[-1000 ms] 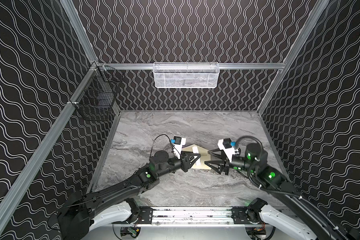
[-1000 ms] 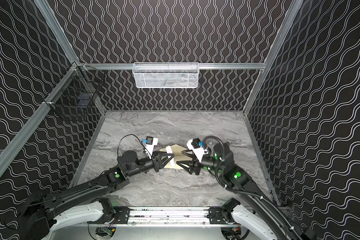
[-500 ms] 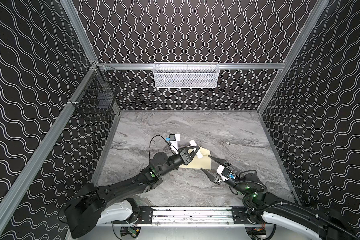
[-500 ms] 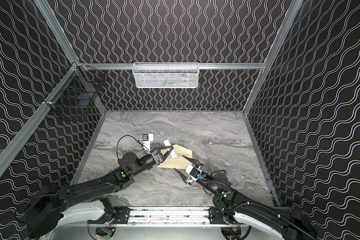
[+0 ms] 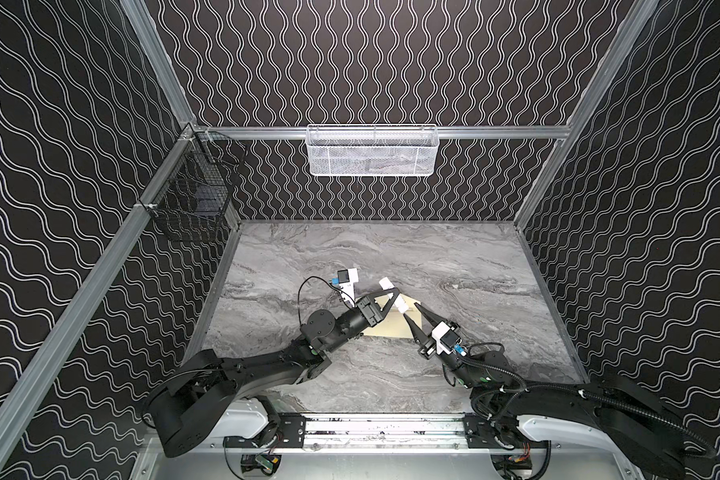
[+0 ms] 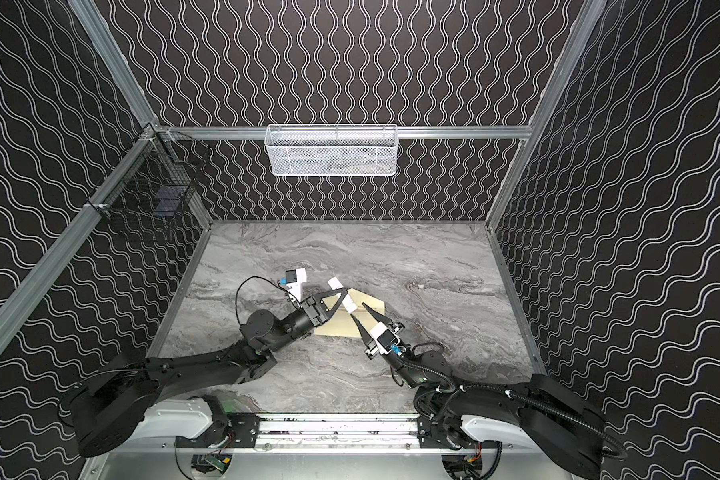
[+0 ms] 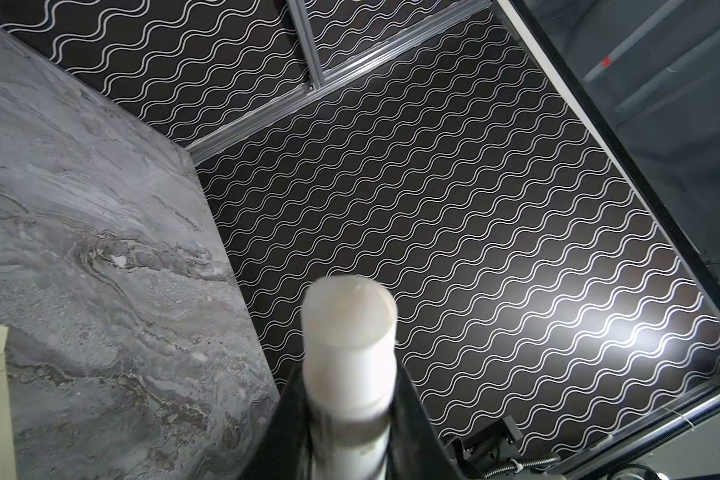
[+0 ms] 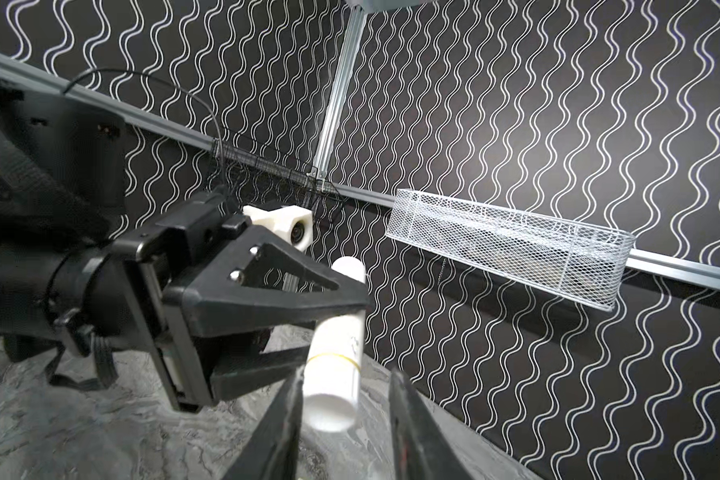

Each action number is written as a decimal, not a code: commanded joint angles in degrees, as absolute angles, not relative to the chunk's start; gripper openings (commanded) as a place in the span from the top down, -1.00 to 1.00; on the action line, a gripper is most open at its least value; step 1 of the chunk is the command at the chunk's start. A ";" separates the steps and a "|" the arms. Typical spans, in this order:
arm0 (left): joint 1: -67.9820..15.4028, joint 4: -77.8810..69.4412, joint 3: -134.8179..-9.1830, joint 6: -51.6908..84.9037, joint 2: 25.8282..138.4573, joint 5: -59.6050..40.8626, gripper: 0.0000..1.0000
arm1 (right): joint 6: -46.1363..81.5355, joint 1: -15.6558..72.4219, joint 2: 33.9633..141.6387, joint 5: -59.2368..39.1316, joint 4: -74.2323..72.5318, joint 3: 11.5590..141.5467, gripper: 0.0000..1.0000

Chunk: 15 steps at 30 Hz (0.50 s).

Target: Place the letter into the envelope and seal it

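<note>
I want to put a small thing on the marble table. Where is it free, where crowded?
Free: the back strip of the marble table below the white mesh basket, and the part toward the right wall. Crowded: the middle, where left gripper, white stick and right gripper meet over the envelope.

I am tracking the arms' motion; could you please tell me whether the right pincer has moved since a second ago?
Yes. The right pincer has pivoted: its wrist end swung toward the front rail, and its tips now flank the white stick.
</note>
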State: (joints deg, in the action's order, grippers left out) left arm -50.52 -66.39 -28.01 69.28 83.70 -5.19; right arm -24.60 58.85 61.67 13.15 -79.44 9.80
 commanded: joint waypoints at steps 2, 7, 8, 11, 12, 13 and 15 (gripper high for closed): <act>-50.32 -72.19 -27.25 70.58 83.94 -5.48 1.00 | -23.18 58.96 62.85 12.97 -83.93 10.75 0.23; -50.36 -71.40 -27.50 69.99 83.19 -5.75 1.00 | -22.60 59.06 64.79 12.14 -83.43 12.00 0.08; -50.36 -70.97 -27.59 69.81 83.02 -5.95 1.00 | -22.72 59.06 65.23 12.25 -83.55 12.17 0.09; -50.41 -70.88 -27.55 69.69 82.67 -6.06 1.00 | -22.45 59.06 66.48 12.81 -85.00 12.55 0.23; -50.36 -71.13 -27.51 69.75 82.83 -6.06 1.00 | -22.27 59.02 66.87 12.92 -85.44 12.67 0.28; -50.36 -71.71 -27.42 69.70 82.92 -6.14 1.00 | -22.24 59.06 67.20 12.77 -85.79 12.86 0.33; -50.36 -72.37 -27.25 70.11 83.25 -6.24 1.00 | -21.65 59.02 67.74 12.83 -86.73 13.02 0.37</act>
State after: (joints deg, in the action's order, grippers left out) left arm -50.52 -69.41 -27.31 70.28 82.96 -5.26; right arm -22.85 58.92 67.26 12.53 -81.06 12.34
